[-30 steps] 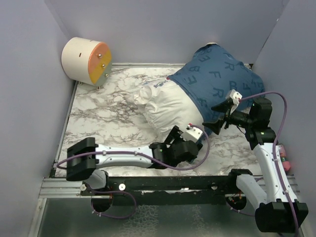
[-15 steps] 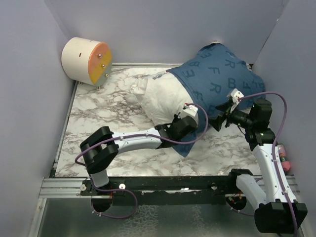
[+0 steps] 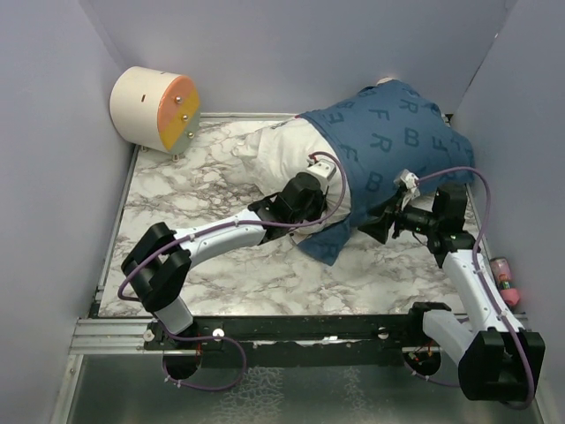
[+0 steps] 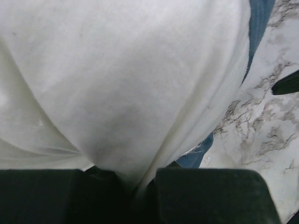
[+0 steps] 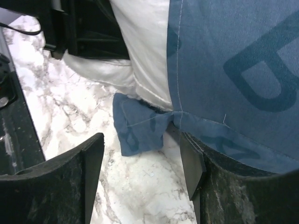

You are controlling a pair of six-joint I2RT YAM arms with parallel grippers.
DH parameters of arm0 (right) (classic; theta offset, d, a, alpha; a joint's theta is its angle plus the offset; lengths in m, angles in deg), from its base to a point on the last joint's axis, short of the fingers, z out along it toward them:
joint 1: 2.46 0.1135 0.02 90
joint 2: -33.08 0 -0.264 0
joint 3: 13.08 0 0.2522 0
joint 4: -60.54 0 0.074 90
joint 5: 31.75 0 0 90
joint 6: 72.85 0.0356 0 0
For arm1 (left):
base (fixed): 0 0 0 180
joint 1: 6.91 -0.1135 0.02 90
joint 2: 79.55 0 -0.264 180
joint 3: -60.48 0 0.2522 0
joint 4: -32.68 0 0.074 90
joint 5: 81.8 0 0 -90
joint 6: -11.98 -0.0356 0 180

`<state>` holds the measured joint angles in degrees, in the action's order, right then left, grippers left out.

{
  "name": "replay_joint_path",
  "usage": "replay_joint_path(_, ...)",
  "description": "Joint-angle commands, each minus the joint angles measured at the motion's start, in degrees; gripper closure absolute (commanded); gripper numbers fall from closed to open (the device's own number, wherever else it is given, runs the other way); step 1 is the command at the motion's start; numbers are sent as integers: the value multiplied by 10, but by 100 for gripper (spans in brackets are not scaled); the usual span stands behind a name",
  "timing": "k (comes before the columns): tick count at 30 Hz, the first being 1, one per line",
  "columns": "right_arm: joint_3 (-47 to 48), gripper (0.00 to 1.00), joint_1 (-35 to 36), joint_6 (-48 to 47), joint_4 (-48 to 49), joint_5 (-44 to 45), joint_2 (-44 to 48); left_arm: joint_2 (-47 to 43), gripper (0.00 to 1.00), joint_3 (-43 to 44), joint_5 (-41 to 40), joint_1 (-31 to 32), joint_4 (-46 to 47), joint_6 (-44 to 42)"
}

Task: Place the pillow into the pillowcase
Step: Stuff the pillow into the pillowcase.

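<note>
Left wrist view shows our left gripper [image 4: 135,186] pinching the plump white stuffed pillow [image 4: 117,79], half inside the blue letter-printed fabric pillowcase [image 3: 397,132]. Our right gripper [image 5: 140,158] gapes at its hem; we should pinch the hem, then push.

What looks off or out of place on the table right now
The pillow is only partly inside the pillowcase; its left half bulges out, bare. A loose pillowcase corner lies crumpled flat on the marble, not around the pillow. Nothing looks spilled or damaged.
</note>
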<state>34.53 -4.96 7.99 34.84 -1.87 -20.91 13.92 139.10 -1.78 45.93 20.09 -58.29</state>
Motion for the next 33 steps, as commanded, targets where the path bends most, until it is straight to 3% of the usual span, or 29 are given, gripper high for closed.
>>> replay_joint_path(1,27,40,25,34,84,95,-29,1,100,55,89,-8,72,5)
replay_joint_path(4,57,51,54,41,84,153,-69,7,100,64,101,-8,71,4)
replay_joint_path(11,83,56,84,75,130,297,-118,4,100,59,115,-8,74,2)
replay_joint_path(16,78,75,85,66,138,375,-105,1,100,53,108,-9,72,-6)
replay_joint_path(22,60,78,85,48,136,346,-78,6,100,53,112,-13,72,-10)
replay_joint_path(27,68,66,85,54,145,314,-98,10,100,56,125,-13,77,-8)
replay_joint_path(29,73,66,85,62,148,290,-113,12,100,58,132,-13,80,-10)
replay_joint_path(33,92,96,85,67,127,233,-134,12,100,51,143,-13,100,-28)
